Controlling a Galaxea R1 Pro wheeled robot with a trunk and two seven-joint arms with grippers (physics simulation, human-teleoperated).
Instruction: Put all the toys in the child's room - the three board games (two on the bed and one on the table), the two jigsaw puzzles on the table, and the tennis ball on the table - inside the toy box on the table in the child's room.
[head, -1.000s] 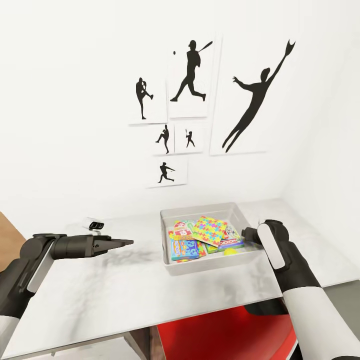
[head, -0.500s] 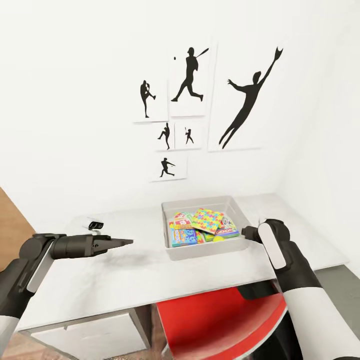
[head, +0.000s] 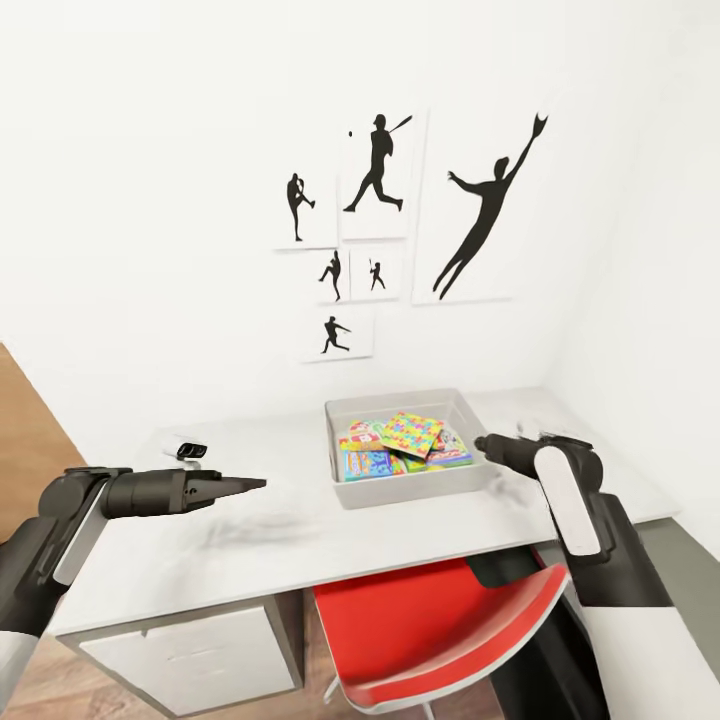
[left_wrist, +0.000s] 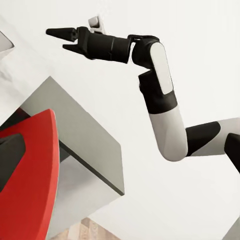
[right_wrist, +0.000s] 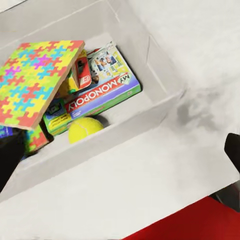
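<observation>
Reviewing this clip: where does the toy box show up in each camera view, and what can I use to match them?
Head view: toy box on the table, centre-right, below the silhouette pictures.
Right wrist view: toy box close up, Monopoly box and tennis ball inside.
Left wrist view: I can't pick it out.
Shared landmark: the top jigsaw puzzle.

Toys are crowding the toy box (head: 408, 488); bare table (head: 300, 540) top is lying open left of it. Red chair (head: 430, 630) is sitting tucked under the front edge.
</observation>
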